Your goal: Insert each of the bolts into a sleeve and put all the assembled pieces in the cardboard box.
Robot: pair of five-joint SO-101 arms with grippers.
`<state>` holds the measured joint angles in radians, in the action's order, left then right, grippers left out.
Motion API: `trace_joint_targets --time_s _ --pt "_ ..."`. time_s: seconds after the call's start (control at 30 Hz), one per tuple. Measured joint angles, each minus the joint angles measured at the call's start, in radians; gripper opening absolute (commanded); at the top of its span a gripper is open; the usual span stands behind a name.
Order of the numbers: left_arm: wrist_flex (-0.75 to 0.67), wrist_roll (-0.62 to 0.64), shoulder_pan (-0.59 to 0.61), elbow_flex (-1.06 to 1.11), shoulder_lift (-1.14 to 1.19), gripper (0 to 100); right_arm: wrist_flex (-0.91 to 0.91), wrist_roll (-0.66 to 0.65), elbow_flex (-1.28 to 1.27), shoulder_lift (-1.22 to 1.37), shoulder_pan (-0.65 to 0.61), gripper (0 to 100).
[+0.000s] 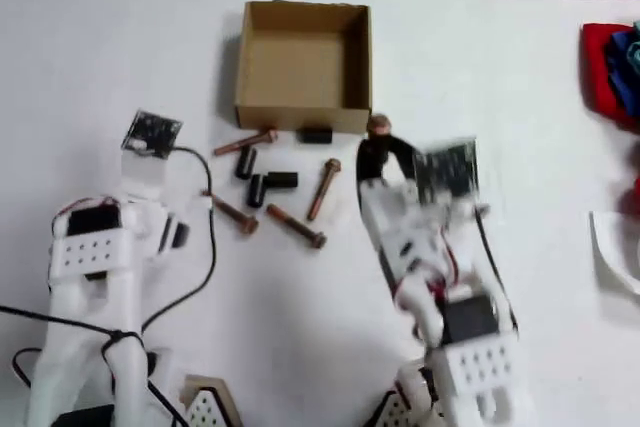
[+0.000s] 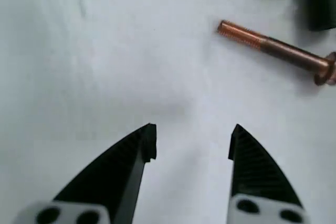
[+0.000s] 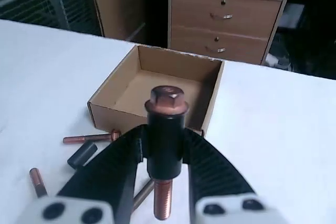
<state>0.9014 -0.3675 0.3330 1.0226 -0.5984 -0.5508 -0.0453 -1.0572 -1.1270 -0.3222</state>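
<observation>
The open cardboard box (image 1: 305, 62) (image 3: 157, 85) stands at the back middle of the table with nothing in it. In front of it lie loose copper bolts (image 1: 245, 141) (image 1: 323, 189) (image 1: 296, 226) and black sleeves (image 1: 315, 134) (image 1: 282, 180). My right gripper (image 1: 377, 144) (image 3: 165, 141) is shut on an assembled piece, a black sleeve (image 3: 165, 145) with a bolt (image 3: 167, 100) through it, held upright just off the box's front right corner. My left gripper (image 2: 191, 140) (image 1: 180, 227) stands open above bare table, a short way from a lying bolt (image 2: 273, 51) (image 1: 232, 212).
A red cloth (image 1: 605, 67) and a white object (image 1: 615, 247) sit at the table's right edge. A black cable (image 1: 208, 247) loops by the left arm. Wooden drawers (image 3: 226, 19) stand beyond the table. More bolts (image 3: 89, 138) and a sleeve (image 3: 83, 154) lie before the box.
</observation>
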Motion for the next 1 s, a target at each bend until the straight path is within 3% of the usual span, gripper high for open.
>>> trace_joint_targets --time_s 0.3,0.53,0.8,1.0 --pt "-0.259 0.123 -0.003 0.173 0.000 24 -0.516 0.000 0.853 0.878 0.066 2.1" --pt "-0.371 0.124 -0.002 0.252 0.000 24 -0.611 0.000 1.396 1.324 0.069 2.1" --pt "-0.385 0.124 -0.002 0.252 0.000 24 -0.651 0.000 2.045 1.830 0.071 2.1" --pt "-0.387 0.124 -0.002 0.252 0.000 24 -0.704 0.009 2.321 2.107 0.071 2.1"
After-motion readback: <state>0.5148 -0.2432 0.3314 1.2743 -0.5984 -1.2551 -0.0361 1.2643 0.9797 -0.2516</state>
